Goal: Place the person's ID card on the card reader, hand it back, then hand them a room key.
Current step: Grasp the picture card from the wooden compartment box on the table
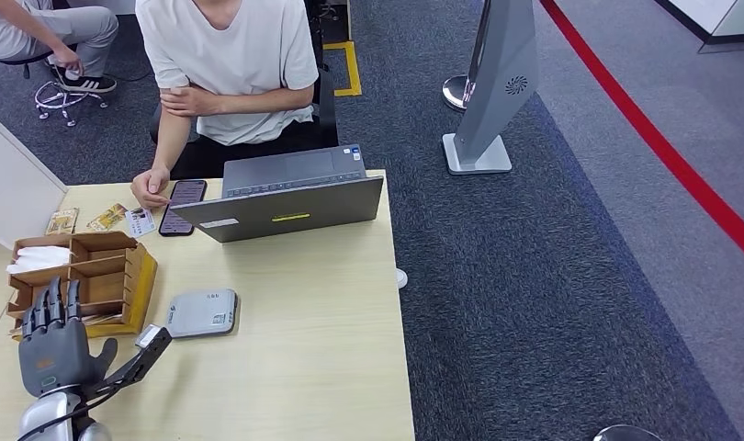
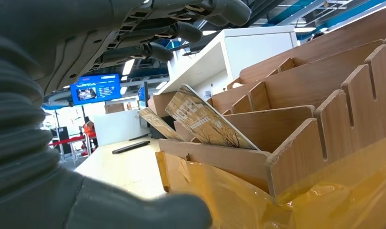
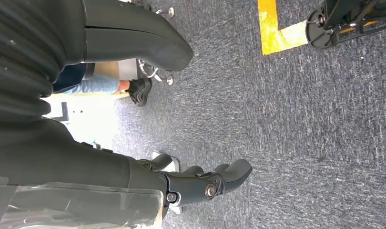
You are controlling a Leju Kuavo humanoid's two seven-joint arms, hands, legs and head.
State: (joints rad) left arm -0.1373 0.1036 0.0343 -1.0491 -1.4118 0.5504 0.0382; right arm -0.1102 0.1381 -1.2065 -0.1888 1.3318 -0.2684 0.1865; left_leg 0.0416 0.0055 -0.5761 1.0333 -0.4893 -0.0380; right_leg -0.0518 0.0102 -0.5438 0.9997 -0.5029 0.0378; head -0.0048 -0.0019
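Note:
The ID card (image 1: 140, 221) lies on the wooden table (image 1: 304, 349) at its far left, just beside the seated person's hand (image 1: 151, 188). The grey card reader (image 1: 201, 312) sits nearer to me with nothing on it. A wooden slotted holder (image 1: 140, 280) stands left of the reader. In the left wrist view, brown patterned key cards (image 2: 208, 121) lean in the holder (image 2: 296, 143). My left hand (image 1: 54, 338) is raised just in front of the holder, fingers (image 2: 181, 31) apart and holding nothing. My right hand (image 3: 200, 183) hangs over the carpet, holding nothing.
A person (image 1: 226, 64) sits across the table behind an open grey laptop (image 1: 290, 197). A black phone (image 1: 182, 206) and two brown cards (image 1: 84, 219) lie near the ID card. A grey stand (image 1: 488, 92) is on the carpet to the right. Another seated person (image 1: 38, 32) is at the far left.

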